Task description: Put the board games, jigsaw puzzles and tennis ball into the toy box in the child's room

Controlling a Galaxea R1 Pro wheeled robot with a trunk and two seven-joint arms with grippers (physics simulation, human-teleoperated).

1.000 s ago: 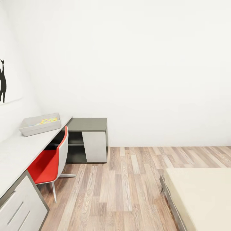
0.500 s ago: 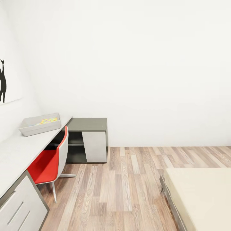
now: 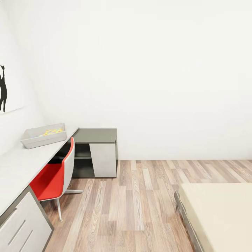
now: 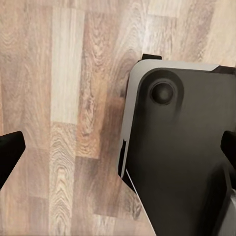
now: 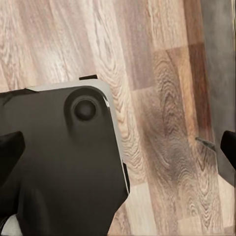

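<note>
Toy box (image 3: 43,136) at bench (image 3: 21,164) far end, puzzle (image 3: 52,132) inside. Bed (image 3: 220,210) corner bare. Left tool (image 4: 118,147) and right tool (image 5: 120,147) spread wide, empty, over floor (image 3: 140,196).

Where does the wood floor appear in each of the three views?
Head view: floor at lower middle, between red chair and bed.
Left wrist view: floor beside the robot's dark base.
Right wrist view: floor beside the dark base.
Shared landmark: the plank grain.
</note>
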